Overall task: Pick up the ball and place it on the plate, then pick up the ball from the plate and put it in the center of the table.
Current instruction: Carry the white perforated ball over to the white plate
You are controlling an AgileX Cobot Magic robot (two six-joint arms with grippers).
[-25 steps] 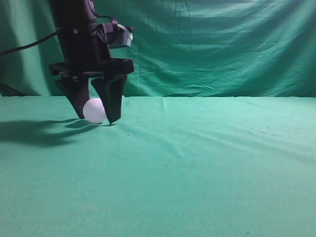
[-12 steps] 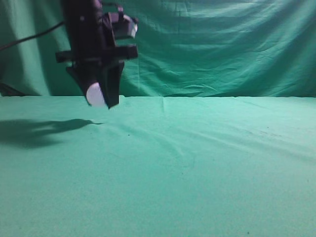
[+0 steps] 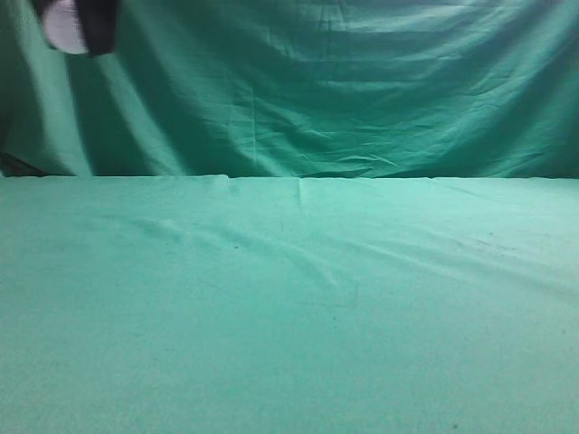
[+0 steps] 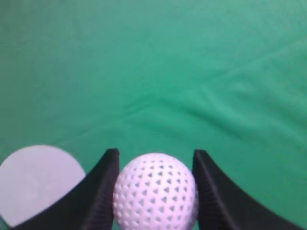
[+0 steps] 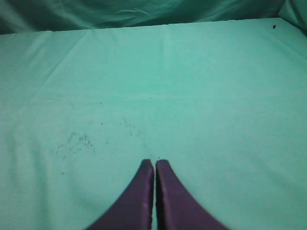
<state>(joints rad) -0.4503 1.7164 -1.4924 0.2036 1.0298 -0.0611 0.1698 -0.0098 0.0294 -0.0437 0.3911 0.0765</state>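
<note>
The ball [image 3: 63,27], white with a dimpled surface, hangs high at the top left of the exterior view, held by my left gripper [image 3: 80,34], which is mostly cut off by the frame edge. In the left wrist view the left gripper [image 4: 156,158] is shut on the ball [image 4: 154,194], well above the table [image 4: 168,72]. A pale round plate [image 4: 33,184] lies on the cloth at the lower left of that view, partly behind the left finger. My right gripper [image 5: 154,165] is shut and empty over the table [image 5: 192,96]. The plate is out of the exterior view.
A darker green curtain [image 3: 362,81] with folds hangs behind the table [image 3: 317,298]. The teal cloth is slightly wrinkled, with small dark specks [image 5: 76,141] in the right wrist view. The right arm does not show in the exterior view.
My left gripper has risen from the table with the ball in it and shifted left, from table height to the top left corner. Its shadow on the cloth is gone.
</note>
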